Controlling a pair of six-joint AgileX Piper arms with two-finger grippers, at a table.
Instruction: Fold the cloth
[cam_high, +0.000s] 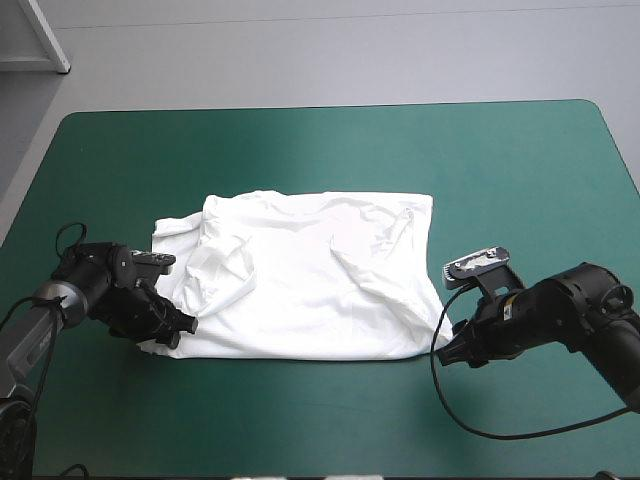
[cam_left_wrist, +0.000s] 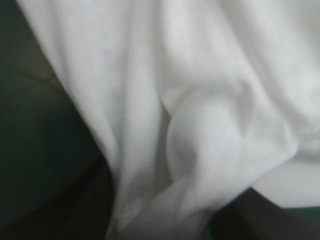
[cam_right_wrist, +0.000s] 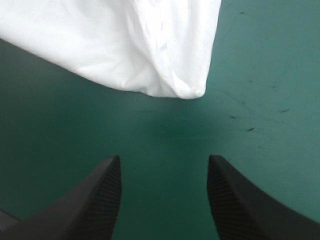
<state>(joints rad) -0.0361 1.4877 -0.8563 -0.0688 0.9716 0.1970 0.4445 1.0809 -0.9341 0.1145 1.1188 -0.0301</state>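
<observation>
I've got the teal-green tabletop (cam_high: 320, 140) with the T-shirt (cam_high: 310, 290) spread flat across its middle, a little rumpled. The right gripper (cam_high: 450, 352) hovers by the shirt's near right corner – fingers wide apart, nothing between them. The left gripper (cam_high: 180, 330) is at the near left corner – fingers apart, cloth bunched between them.

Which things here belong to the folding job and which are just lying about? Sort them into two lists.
For the job: T-shirt, laid out flat; left gripper, at its near left corner, cloth between the fingers; right gripper, open, just short of its near right corner.
Lying about: nothing visible, only the teal-green cover underneath.
</observation>
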